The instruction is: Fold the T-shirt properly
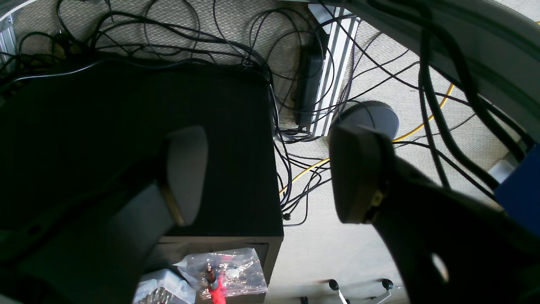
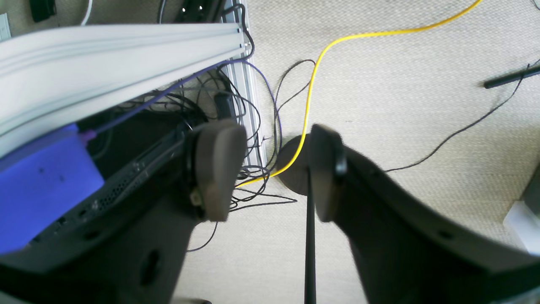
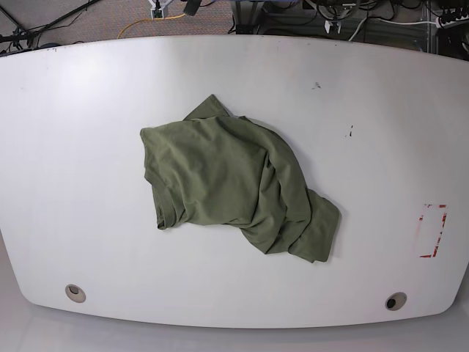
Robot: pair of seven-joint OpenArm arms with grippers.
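The olive-green T-shirt (image 3: 234,183) lies crumpled in a loose heap near the middle of the white table (image 3: 88,110) in the base view, with folds bunched toward its lower right. Neither arm shows in the base view. My left gripper (image 1: 270,173) is open and empty, off the table, above the floor and a black box. My right gripper (image 2: 274,169) is open and empty, also off the table above the carpet. The T-shirt shows in neither wrist view.
Cables (image 1: 295,126), a yellow cord (image 2: 312,84) and a black box (image 1: 168,126) lie on the carpet under the grippers. The table edge (image 2: 105,55) runs beside the right gripper. A red-marked rectangle (image 3: 432,231) is on the table's right side.
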